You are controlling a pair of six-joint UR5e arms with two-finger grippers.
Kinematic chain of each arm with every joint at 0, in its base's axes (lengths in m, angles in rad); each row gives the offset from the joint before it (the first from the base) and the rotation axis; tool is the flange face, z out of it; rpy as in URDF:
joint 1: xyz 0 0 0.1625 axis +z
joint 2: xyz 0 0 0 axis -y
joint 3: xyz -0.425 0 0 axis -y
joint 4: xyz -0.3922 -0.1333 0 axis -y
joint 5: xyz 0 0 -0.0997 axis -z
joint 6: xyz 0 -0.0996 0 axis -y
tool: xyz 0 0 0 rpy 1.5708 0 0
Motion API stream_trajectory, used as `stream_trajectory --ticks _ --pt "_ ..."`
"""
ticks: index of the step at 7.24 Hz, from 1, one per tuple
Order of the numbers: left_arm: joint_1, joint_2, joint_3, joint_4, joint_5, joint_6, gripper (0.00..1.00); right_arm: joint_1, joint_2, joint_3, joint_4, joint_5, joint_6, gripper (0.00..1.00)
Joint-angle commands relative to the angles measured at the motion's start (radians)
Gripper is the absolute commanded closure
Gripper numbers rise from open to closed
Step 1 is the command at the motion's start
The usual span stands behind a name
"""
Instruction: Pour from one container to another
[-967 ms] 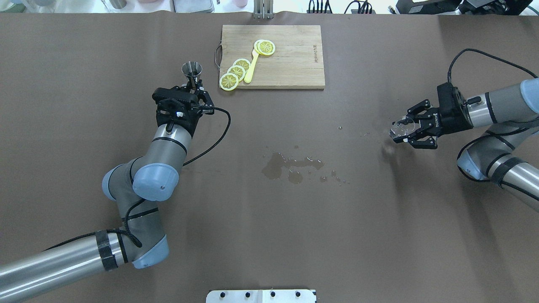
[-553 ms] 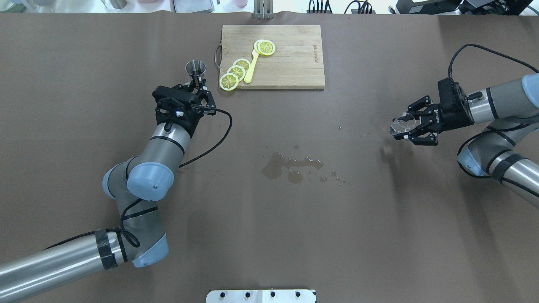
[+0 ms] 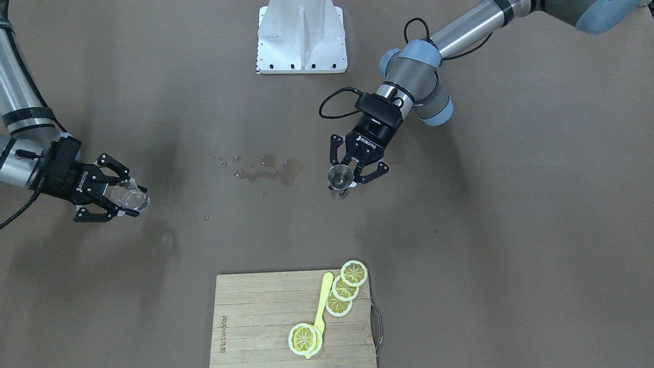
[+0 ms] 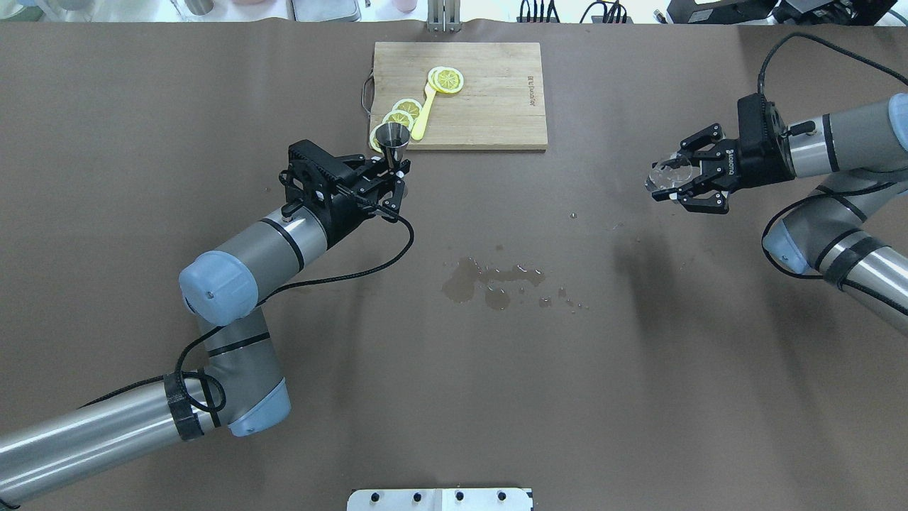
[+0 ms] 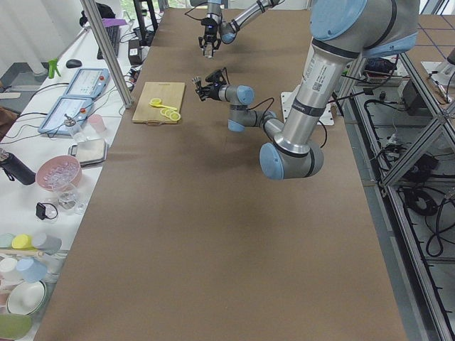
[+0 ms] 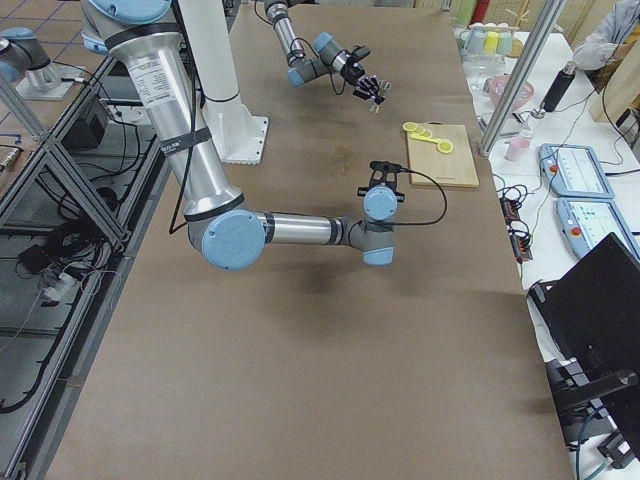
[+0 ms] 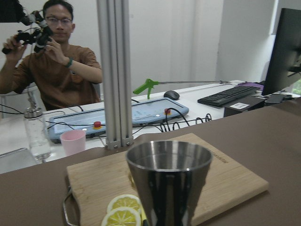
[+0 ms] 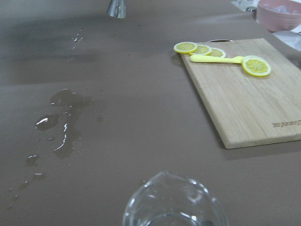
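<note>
L gripper (image 4: 394, 169) pinches steel jigger (image 4: 392, 137) at its waist, upright, just near of the cutting board's (image 4: 496, 106) left corner. R gripper (image 4: 674, 186) is clamped on the glass beaker (image 4: 665, 174), held off the table at right, well apart from jigger. Wet patch (image 4: 472, 280) on table btwn them.

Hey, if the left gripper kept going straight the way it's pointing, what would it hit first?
Probably the cutting board, near its lemon slices; the left gripper, holding the jigger, seems raised, so it might pass over.

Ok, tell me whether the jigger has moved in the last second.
Yes. The jigger has gone right, from clear of the board to overlapping its near left corner in the overhead view.
</note>
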Motion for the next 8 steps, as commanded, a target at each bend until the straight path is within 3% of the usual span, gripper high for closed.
stream_trajectory --ticks 1,2,5,8 --pt "-0.007 -0.002 -0.007 -0.061 -0.111 0.087 1.00 0.000 -0.031 0.182 -0.223 -0.101 -0.042 1.00" --pt "-0.033 -0.004 -0.018 -0.059 -0.172 0.089 1.00 -0.009 -0.043 0.254 -0.338 -0.132 -0.127 1.00" --pt "-0.015 0.004 -0.008 -0.069 -0.177 0.090 1.00 -0.116 -0.150 0.464 -0.566 -0.337 -0.322 1.00" --pt "0.014 -0.004 -0.007 -0.091 -0.173 0.090 1.00 -0.141 -0.116 0.574 -0.830 -0.359 -0.455 1.00"
